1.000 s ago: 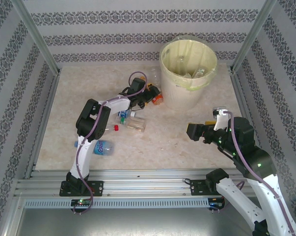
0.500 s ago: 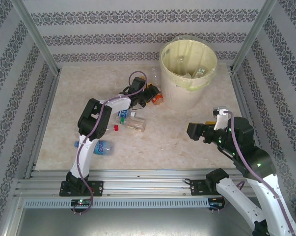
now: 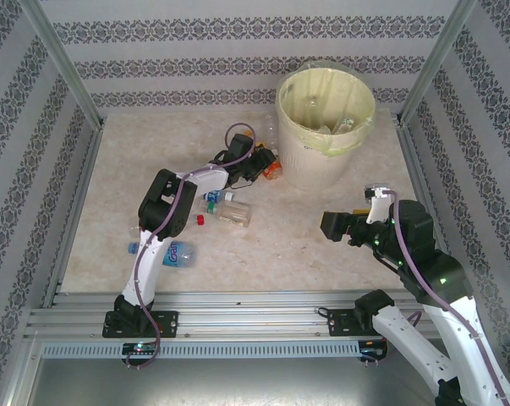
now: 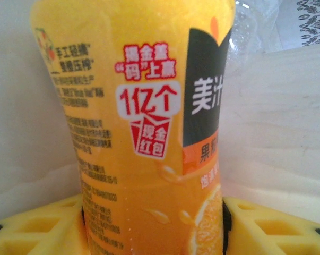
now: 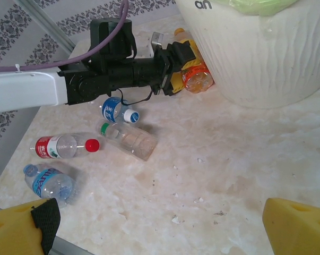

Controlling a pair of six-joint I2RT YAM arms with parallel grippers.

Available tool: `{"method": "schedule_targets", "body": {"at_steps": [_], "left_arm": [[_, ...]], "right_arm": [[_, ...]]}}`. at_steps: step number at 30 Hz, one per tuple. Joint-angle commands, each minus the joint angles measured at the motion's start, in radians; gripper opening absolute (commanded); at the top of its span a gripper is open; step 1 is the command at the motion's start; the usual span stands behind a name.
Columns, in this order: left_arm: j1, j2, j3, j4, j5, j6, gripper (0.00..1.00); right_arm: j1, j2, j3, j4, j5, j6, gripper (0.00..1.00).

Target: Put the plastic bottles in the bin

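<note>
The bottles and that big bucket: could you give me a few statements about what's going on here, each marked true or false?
1. The left gripper is closed on the orange bottle. True.
2. The right gripper holds a bottle. False: its jaws stand open with nothing between them.
3. The bin lies tipped on its side. False: it stands upright.
4. A red-capped bottle lies on the table. True.
5. The orange bottle is inside the bin. False: it is outside, next to the bin's wall.
</note>
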Motion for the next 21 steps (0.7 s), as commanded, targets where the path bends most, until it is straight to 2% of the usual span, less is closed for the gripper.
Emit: {"method": "schedule_targets", "body": {"at_steps": [1, 13, 21], "left_arm": [[-0.025, 0.014, -0.054, 0.031, 0.028, -0.002, 0.57], [-0.008, -0.168, -0.259, 0.161, 0.053, 0.039, 0.56], [0.005, -0.390, -0.412, 0.206, 0.139, 0.213, 0.58]], "right_arm": [[0.012, 0.003, -0.010, 0.006, 0.018, 0.007, 0.98], [0.011, 0.009, -0.013, 0.013, 0.000, 0.016, 0.98], [0.012, 0.036, -0.009, 0.033, -0.084, 0.058, 0.98]]}}
